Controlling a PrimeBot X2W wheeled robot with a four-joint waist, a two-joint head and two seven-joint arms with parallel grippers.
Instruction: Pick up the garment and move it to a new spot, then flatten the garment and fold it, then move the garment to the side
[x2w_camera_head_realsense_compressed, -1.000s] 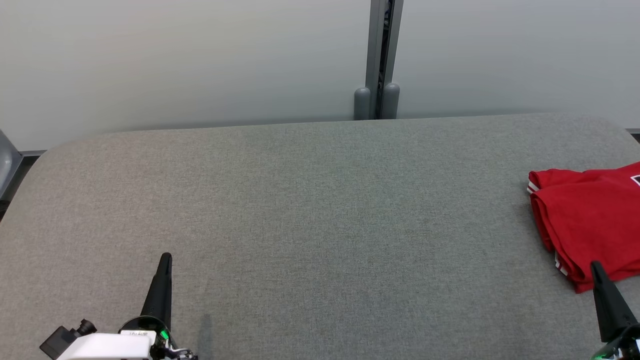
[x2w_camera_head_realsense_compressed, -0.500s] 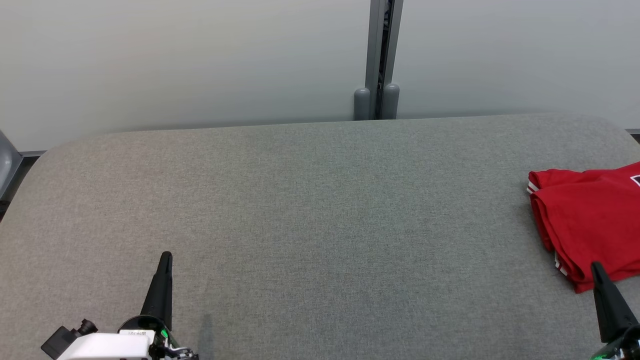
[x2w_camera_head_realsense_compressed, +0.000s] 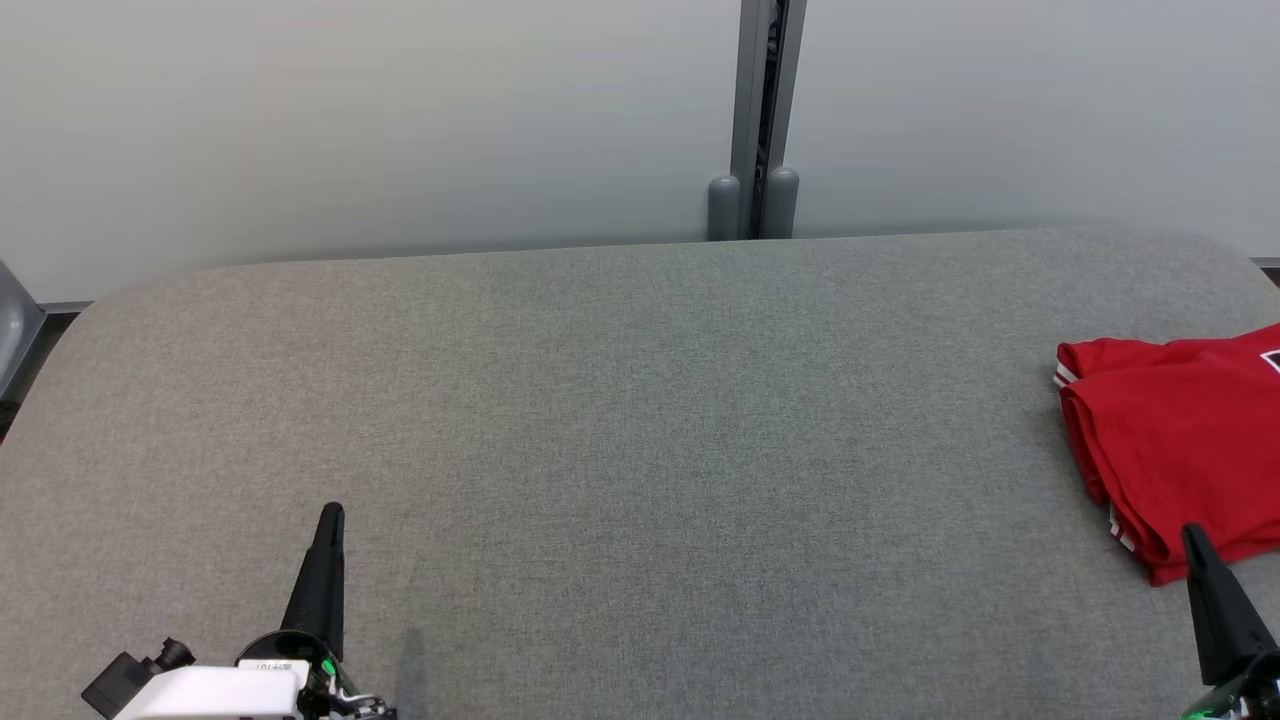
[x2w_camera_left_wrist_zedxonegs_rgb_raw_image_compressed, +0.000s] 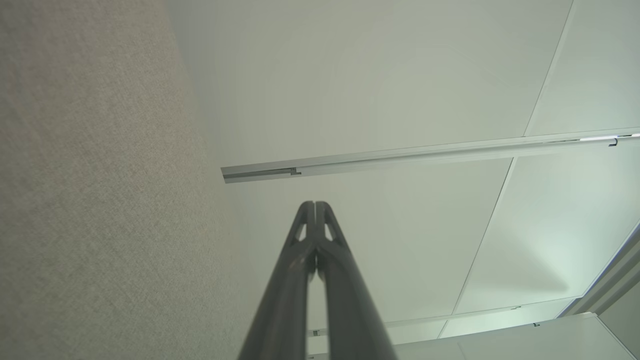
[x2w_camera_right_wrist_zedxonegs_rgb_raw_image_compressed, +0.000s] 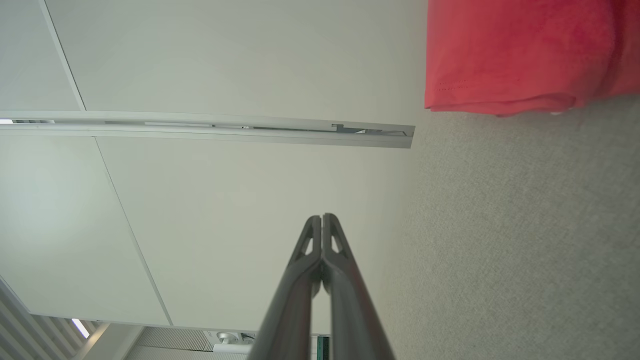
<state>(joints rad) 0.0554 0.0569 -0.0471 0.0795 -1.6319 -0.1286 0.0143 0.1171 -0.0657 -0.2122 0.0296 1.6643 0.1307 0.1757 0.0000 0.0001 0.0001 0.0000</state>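
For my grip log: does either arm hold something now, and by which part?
Nothing is held. The left gripper and the right gripper both have their jaws shut on nothing; the red garment lies free on the table.

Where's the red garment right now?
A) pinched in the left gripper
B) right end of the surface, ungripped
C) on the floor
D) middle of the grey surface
B: the red garment lies at the grey surface's right end; the right gripper near it is shut and empty.
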